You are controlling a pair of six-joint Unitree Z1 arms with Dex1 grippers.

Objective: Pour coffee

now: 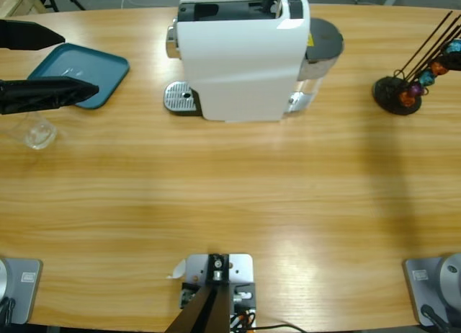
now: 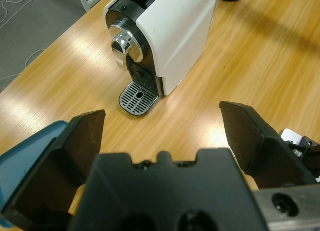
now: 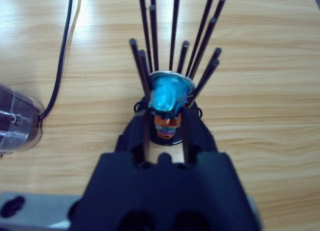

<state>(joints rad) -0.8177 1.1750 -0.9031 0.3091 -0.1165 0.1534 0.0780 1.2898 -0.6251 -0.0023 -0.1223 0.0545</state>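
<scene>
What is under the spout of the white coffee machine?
Under the spout of the coffee machine sits only its metal drip grate, with no cup on it. The clear glass stands apart at the table's left end, below the left gripper.

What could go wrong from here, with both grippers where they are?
The right gripper sits among the capsule stand's thin black rods around a blue capsule; pulling off-axis might tip the stand. The open left gripper hovers beside the clear glass and teal tray; a careless sweep may knock the glass.
</scene>
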